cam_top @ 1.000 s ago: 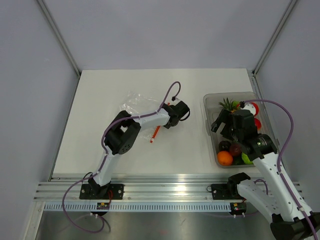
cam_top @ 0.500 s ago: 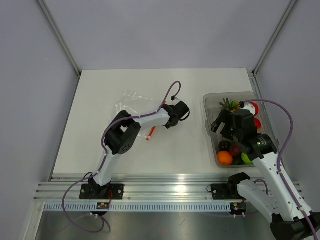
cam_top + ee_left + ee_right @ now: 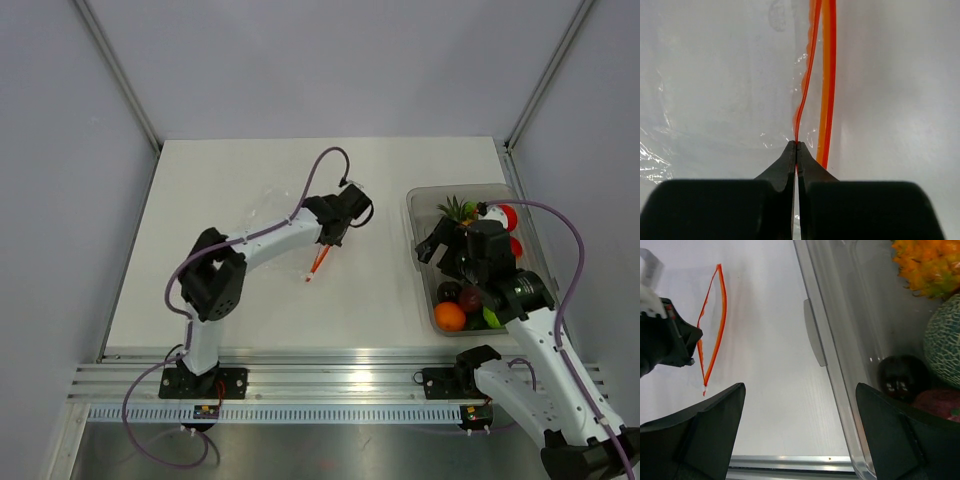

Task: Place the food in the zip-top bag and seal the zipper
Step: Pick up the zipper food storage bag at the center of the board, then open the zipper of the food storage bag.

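Bag-opening step, I'd say. Left gripper (image 3: 796,145) is pinched tight on one lip of the zipper (image 3: 829,75), holding the bag (image 3: 715,100) mouth open mid-frame on the counter (image 3: 380,170). Right gripper (image 3: 800,390) hangs wide and empty over the bin (image 3: 830,340) wall, food (image 3: 450,316) inside at right. Next move: grab a piece and aim for that gap.

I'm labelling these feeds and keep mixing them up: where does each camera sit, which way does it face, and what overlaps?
Top external: above and behind the arm bases, looking down on the table; both arms show.
Left wrist: on the left arm, looking along the left claw, shut on the zipper of the zip-top bag.
Right wrist: on the right arm, looking down past the open right claw at the clear bin and pineapple.
Shared: both wrist views show the zipper.
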Robot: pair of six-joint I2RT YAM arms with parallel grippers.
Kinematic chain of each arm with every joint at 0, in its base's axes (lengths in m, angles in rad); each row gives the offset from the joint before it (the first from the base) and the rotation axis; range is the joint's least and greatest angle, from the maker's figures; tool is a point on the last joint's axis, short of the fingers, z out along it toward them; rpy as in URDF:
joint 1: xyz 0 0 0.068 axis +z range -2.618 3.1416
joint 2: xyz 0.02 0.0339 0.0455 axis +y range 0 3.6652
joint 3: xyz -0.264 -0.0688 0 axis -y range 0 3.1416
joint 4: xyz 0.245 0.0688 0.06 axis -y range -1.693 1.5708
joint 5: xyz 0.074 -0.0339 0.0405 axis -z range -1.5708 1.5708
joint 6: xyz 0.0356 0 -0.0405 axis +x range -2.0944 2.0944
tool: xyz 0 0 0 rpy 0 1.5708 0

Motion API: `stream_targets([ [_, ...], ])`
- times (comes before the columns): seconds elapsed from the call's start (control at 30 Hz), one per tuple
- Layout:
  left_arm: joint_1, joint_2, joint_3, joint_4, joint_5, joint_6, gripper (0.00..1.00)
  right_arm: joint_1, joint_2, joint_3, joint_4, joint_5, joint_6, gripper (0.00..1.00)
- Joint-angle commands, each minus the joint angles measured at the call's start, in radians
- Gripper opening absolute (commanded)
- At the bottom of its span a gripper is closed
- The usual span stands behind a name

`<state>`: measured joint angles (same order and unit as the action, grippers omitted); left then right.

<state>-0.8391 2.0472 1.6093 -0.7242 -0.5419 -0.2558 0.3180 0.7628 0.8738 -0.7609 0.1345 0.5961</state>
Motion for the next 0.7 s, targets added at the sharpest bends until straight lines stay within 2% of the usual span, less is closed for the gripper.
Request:
stream_targets([
  [0.0,0.006,-0.203,0.035,0.016,0.303,-0.098,0.0,0.003,0.013,-0.028,0.132,-0.122,0.05,0.99],
  [0.13,0.014,-0.245,0.055,0.005,0.414,-0.161,0.0,0.004,0.07,-0.078,0.299,-0.214,0.102,1.0],
  [0.3,0.024,-0.285,0.041,0.028,0.513,-0.204,0.0,0.026,0.179,-0.065,0.406,-0.292,0.163,0.99],
  [0.43,0.028,-0.3,0.026,0.058,0.536,-0.229,0.0,0.056,0.222,-0.073,0.509,-0.305,0.2,0.99],
  [0.67,0.029,-0.321,0.024,0.066,0.536,-0.246,0.0,0.093,0.334,-0.05,0.578,-0.319,0.228,0.98],
])
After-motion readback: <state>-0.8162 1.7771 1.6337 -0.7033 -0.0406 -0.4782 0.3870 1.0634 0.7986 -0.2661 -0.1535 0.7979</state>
